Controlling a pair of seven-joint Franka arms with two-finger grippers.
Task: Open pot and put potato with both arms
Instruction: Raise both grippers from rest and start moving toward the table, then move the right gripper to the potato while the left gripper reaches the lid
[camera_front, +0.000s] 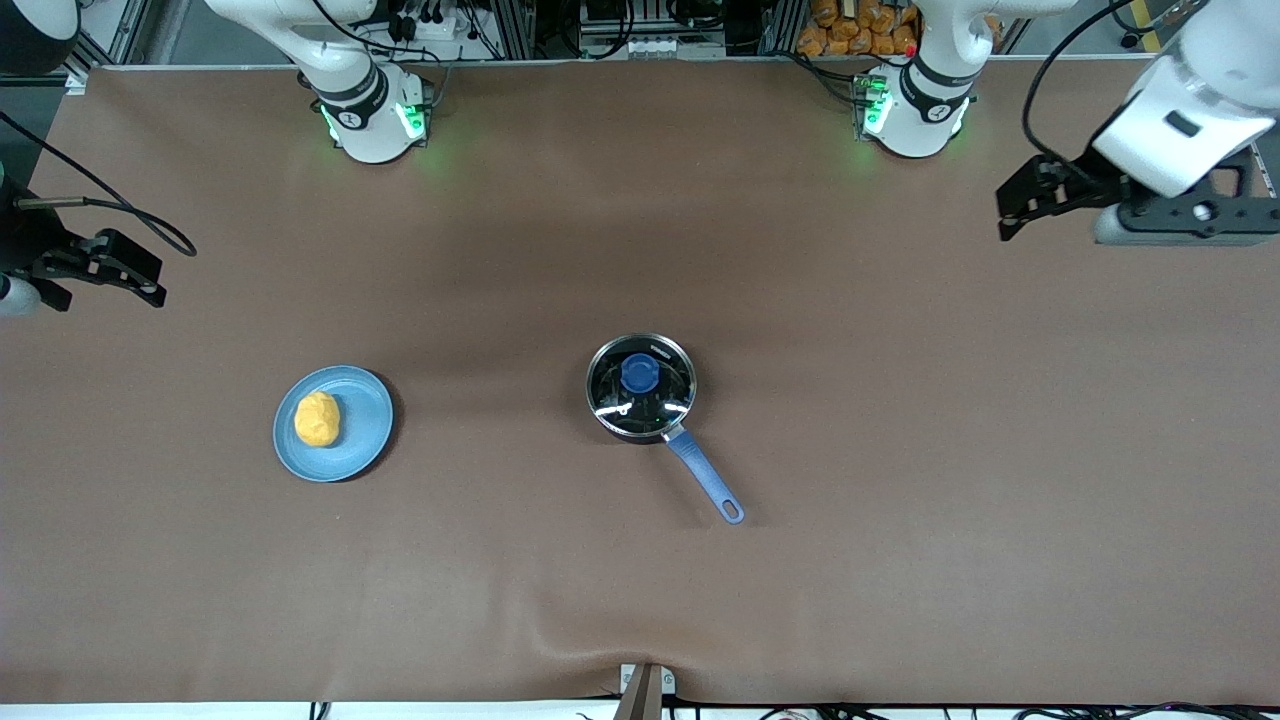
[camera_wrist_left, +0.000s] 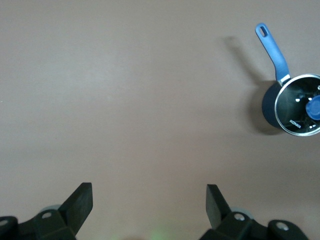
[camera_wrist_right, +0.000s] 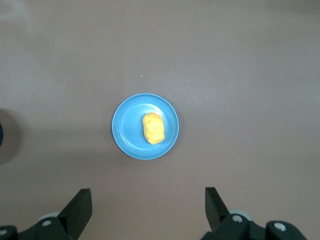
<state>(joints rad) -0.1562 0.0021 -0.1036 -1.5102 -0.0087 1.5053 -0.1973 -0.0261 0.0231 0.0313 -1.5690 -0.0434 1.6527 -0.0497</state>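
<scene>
Brown matting covers the whole table (camera_front: 900, 520), with cable clutter and racks cut off along the edge where the bases stand. Both arms run out of the front view at its sides, so only their wrists and bases show.

Wide apart and empty, the fingers (camera_wrist_left: 80, 202) of the left gripper (camera_front: 1010, 215) hang in the air over bare matting at the left arm's end of the table. The right gripper (camera_front: 110, 270) likewise has its fingers (camera_wrist_right: 79, 207) spread with nothing between them, up over the right arm's end, partly cut off by the frame.

Near the table's middle stands the pot (camera_front: 640, 388), its glass lid (camera_front: 655, 400) with a blue knob (camera_front: 639, 373) still on, so the inside is hard to read through reflections. Its blue handle (camera_front: 705, 475) points toward the front camera. Well apart, toward the right arm's end, the potato (camera_front: 317, 419) lies on a light-blue plate (camera_front: 365, 440)
</scene>
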